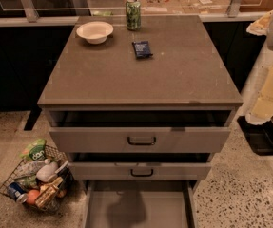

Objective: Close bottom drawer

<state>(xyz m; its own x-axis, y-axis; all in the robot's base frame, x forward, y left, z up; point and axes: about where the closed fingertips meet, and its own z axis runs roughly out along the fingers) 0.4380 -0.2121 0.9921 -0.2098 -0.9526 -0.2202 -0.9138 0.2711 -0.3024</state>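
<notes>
Speckled floor around taupe cabinet, centre frame. Bottom drawer (138, 208) pulled far out at lower centre, plain grey inside, front cut off by the frame's bottom edge. Gripper (259, 137) pale, high at right edge, well apart from that drawer; jaw state impossible to tell. Likely risks: pushing a side wall instead of the unseen front, skewing the slide; snagging the middle drawer (141, 171), ajar just above; clipping the wire basket (34, 179) at lower left.
</notes>
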